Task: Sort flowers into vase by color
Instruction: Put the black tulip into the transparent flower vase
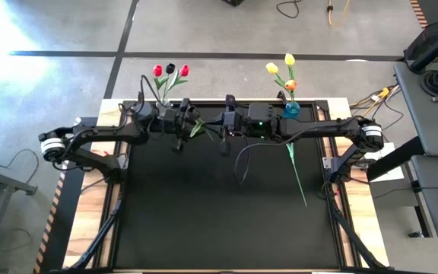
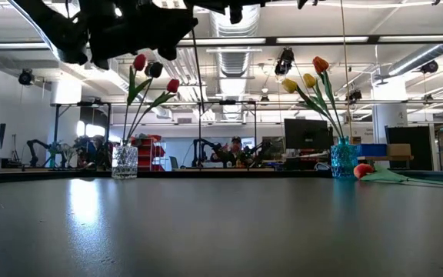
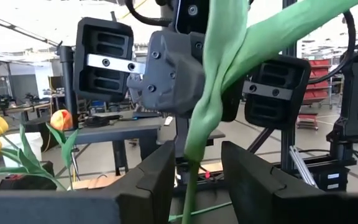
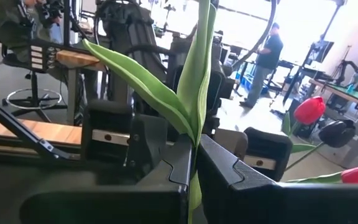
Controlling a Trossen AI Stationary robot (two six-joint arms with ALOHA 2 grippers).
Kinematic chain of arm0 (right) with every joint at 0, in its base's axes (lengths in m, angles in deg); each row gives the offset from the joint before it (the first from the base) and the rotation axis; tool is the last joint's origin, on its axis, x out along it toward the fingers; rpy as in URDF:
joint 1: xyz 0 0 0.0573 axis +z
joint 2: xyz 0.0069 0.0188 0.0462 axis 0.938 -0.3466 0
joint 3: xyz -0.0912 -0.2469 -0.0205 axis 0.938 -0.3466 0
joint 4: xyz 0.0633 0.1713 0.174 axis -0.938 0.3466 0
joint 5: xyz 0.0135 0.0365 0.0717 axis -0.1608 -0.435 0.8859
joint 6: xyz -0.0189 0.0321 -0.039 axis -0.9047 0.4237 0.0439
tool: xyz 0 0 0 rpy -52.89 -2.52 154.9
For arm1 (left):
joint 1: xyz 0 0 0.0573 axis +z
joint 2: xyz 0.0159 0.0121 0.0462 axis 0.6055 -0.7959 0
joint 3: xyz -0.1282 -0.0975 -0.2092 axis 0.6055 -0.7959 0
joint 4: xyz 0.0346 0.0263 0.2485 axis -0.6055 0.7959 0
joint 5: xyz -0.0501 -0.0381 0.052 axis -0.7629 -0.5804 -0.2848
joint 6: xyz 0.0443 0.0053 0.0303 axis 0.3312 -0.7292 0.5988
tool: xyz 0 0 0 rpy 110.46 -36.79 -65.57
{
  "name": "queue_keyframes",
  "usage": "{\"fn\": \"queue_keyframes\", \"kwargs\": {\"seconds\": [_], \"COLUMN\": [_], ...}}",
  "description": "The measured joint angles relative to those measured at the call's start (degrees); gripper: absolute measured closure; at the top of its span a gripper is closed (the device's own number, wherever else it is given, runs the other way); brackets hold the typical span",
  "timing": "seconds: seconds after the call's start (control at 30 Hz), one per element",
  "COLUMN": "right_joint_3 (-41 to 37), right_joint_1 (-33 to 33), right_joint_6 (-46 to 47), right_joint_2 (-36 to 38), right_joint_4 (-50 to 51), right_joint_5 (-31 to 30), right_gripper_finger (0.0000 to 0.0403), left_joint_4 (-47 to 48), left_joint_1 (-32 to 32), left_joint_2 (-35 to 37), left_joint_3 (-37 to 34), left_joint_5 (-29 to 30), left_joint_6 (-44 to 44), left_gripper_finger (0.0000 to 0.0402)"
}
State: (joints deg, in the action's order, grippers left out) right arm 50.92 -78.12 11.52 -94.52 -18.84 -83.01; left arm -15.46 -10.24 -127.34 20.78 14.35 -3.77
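A clear vase (image 1: 163, 105) at the table's far edge holds two red tulips and one near-black tulip. A blue vase (image 1: 292, 109) holds two yellow tulips and one orange. Another tulip (image 1: 295, 167) lies flat on the table near the blue vase, and its orange-red head (image 2: 364, 170) shows in the low view. Both grippers meet high between the vases around one green-stemmed flower (image 1: 198, 128), whose head is out of view. My right gripper (image 4: 193, 168) is shut on it. My left gripper (image 3: 197, 168) is open, with a finger on either side of the stem (image 3: 190, 180). My right gripper pinches the flower between its two fingers at the base of the long leaves (image 4: 195, 146). The leaves (image 4: 191, 81) rise above the fingers. The flower is lifted clear of the table.
The black table top (image 1: 219, 213) lies below both arms. Cables run from the right arm (image 1: 245, 160) over the middle of the table. Both vases stand close behind the grippers. People and workbenches show in the room beyond.
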Motion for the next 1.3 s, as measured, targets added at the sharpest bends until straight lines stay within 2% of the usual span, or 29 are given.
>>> {"fn": "queue_keyframes", "kwargs": {"seconds": [0.17, 0.37, 0.53, 0.8, 1.03, 1.17, 1.3], "right_joint_3": [0.0, -0.1, -0.1, -0.1, -0.1, -1.6, -5.3], "right_joint_1": [-0.2, -0.2, -0.1, -0.1, 0.2, 0.7, 0.9], "right_joint_6": [-0.2, -0.3, -1.5, -2.7, -3.3, -3.3, -3.3], "right_joint_2": [0.0, 0.0, 0.0, 1.9, 8.0, 11.7, 13.9], "right_joint_4": [-0.1, -0.3, -0.2, 2.5, 11.4, 13.3, 13.0], "right_joint_5": [0.0, -0.3, -4.3, -13.3, -14.1, -14.8, -15.8], "right_gripper_finger": [0.0390, 0.0390, 0.0381, 0.0288, 0.0223, 0.0234, 0.0295], "left_joint_4": [0.2, 0.4, 1.0, 11.5, 20.1, 25.6, 26.7], "left_joint_1": [0.0, 0.0, 0.4, 1.4, 1.6, 1.6, 1.6], "left_joint_2": [-0.6, -0.7, -0.5, 3.9, 12.2, 17.9, 23.1], "left_joint_3": [1.2, 1.9, 1.8, 2.9, 2.5, 0.6, -2.7], "left_joint_5": [0.0, 1.7, 3.6, 8.9, 14.3, 22.4, 31.4], "left_joint_6": [-0.8, -2.2, -1.8, 5.2, 11.3, 15.6, 18.9], "left_gripper_finger": [0.0309, 0.0388, 0.0395, 0.0400, 0.0401, 0.0401, 0.0401]}}
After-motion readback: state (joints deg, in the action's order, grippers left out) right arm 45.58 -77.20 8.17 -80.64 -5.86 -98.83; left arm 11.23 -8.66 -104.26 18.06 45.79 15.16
